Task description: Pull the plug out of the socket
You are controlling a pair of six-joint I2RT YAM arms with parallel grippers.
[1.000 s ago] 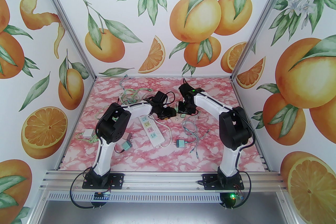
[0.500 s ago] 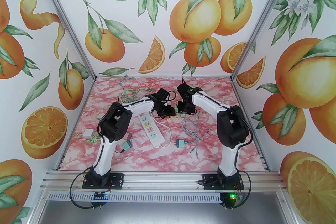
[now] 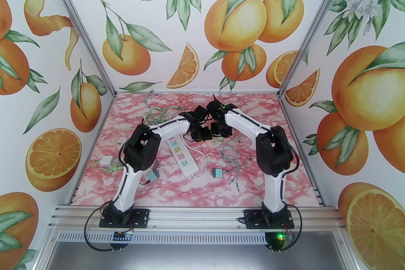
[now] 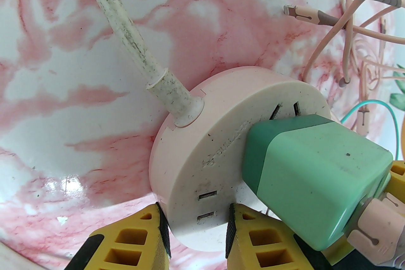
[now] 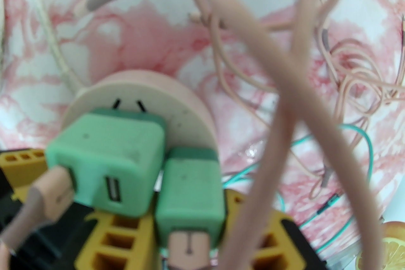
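A round pink socket [image 4: 202, 142] with a white face lies on the pink marble table [image 3: 190, 186], trailing a dirty white cord [image 4: 126, 31]. My left gripper [image 4: 194, 224] is shut on the socket's near edge, its yellow fingers [image 4: 133, 240] on either side. A green plug [image 4: 316, 173] sits in the socket's face. In the right wrist view two green plugs stand side by side on the socket [image 5: 186, 110]. My right gripper [image 5: 190, 224] is shut on the smaller plug [image 5: 190, 196], and the bigger one [image 5: 107, 151] is to its left. From above, both grippers [image 3: 202, 138] [image 3: 219, 135] meet over the socket [image 3: 214, 144].
A white power strip [image 3: 180, 156] lies left of the socket. Loose green chargers [image 3: 218, 172] [image 3: 152, 175] and a white adapter [image 3: 105, 161] lie nearer the arms. Tangled cables [image 3: 235, 158] [image 3: 158, 112] spread right and back left. Pink cable loops [image 5: 284, 78] hang close to the right wrist camera.
My left arm has barely moved and its jaws are closed on the socket. The right arm has shifted slightly left, still gripping its plug.
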